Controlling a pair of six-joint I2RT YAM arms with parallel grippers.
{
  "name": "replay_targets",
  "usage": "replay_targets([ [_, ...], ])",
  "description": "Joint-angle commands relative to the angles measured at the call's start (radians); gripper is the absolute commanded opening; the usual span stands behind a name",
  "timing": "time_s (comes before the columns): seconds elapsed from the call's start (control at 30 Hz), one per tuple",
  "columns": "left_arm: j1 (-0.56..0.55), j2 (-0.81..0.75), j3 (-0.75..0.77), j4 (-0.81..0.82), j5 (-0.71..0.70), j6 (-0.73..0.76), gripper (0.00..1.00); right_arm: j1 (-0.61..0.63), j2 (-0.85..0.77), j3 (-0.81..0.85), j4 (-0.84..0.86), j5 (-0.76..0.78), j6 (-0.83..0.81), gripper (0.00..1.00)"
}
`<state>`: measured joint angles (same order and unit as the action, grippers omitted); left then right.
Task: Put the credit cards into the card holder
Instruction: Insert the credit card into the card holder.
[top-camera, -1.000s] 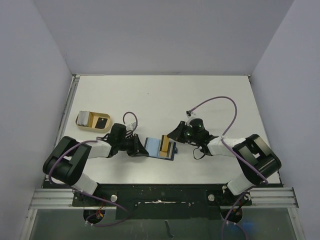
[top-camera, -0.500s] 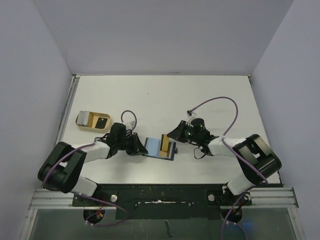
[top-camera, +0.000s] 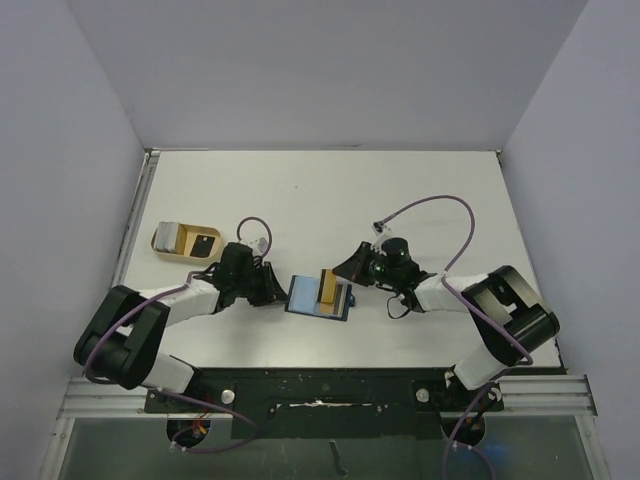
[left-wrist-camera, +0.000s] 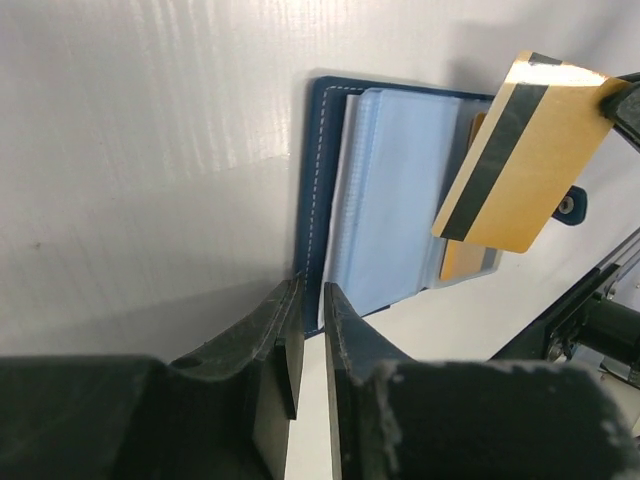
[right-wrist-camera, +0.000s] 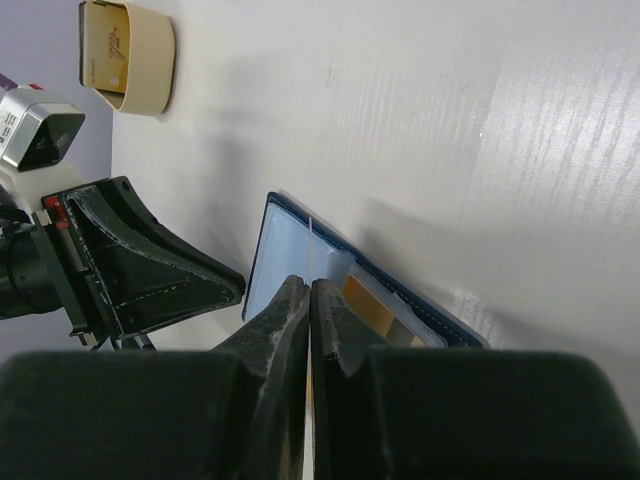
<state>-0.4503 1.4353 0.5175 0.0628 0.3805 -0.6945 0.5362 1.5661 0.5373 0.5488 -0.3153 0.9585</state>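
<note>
The card holder (top-camera: 305, 297) lies open on the table, navy outside, light blue sleeves inside. It also shows in the left wrist view (left-wrist-camera: 390, 200) and the right wrist view (right-wrist-camera: 285, 255). My right gripper (top-camera: 347, 276) is shut on a tan card with a dark stripe (left-wrist-camera: 520, 150), held tilted just above the holder's right half. That card is edge-on in the right wrist view (right-wrist-camera: 311, 250). Another tan card (left-wrist-camera: 462, 262) sits in a sleeve. My left gripper (left-wrist-camera: 311, 288) is shut to a thin slit, its tips at the holder's left edge. A black card (top-camera: 204, 244) lies in the tray.
The beige tray (top-camera: 187, 241) stands at the left edge of the table, behind my left arm, and shows far off in the right wrist view (right-wrist-camera: 125, 45). A purple cable (top-camera: 430, 205) loops above my right arm.
My left gripper has drawn back a little to the left, away from the holder's middle. My right gripper still holds the tan card over the holder.
</note>
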Motion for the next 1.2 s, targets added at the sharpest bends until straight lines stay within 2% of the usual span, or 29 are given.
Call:
replay_targets([
  [0.0, -0.004, 0.02, 0.001, 0.04, 0.013, 0.005, 0.14, -0.007, 0.019, -0.006, 0.074, -0.003, 0.005, 0.0],
  [0.3, -0.019, 0.017, -0.03, 0.068, 0.024, -0.022, 0.11, -0.011, 0.038, -0.011, 0.061, 0.017, -0.014, 0.0],
  [1.17, -0.036, 0.022, -0.047, 0.089, 0.019, -0.037, 0.11, -0.008, -0.011, -0.037, 0.041, 0.058, -0.077, 0.0],
])
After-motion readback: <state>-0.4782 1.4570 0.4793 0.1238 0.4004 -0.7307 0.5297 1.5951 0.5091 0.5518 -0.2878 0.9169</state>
